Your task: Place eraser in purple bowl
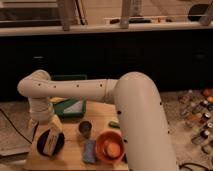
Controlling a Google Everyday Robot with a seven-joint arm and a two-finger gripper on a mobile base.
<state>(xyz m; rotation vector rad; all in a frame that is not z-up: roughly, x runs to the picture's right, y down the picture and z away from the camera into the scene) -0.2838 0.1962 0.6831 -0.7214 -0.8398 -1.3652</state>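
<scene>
the white two-finger gripper [53,131] hung at the end of the robot's single white arm, low over the left end of the light wooden table [73,151]. it sat directly above the shallow round dish of very dark purple, the purple bowl [40,140]. a pale, block-shaped thing that i took for the eraser [48,145] lay just below the gripper, inside the outline of the purple bowl. its long axis ran from the gripper down and slightly left, towards the near rim. whether the eraser rested on the dish or hung just above it could not be told. nor could it be told whether the gripper was grasping the eraser or had let it go.

so the relation that mattered looked settled: the eraser was under the gripper and over the bowl, not off to one side. in my judgement, what remained called for a release and a straight lift, not a sideways move.

to the right of the bowl stood a small metal cup [85,128], near but apart from it. beyond that lay a blue sponge-like pad [90,150], touching or just beside a bright orange bowl [110,146]. a green tray [70,104] sat behind the bowl, by the arm's forearm. nothing stood between the gripper and the dish. the cup was the closest thing a careless swing to the right might knock.
</scene>
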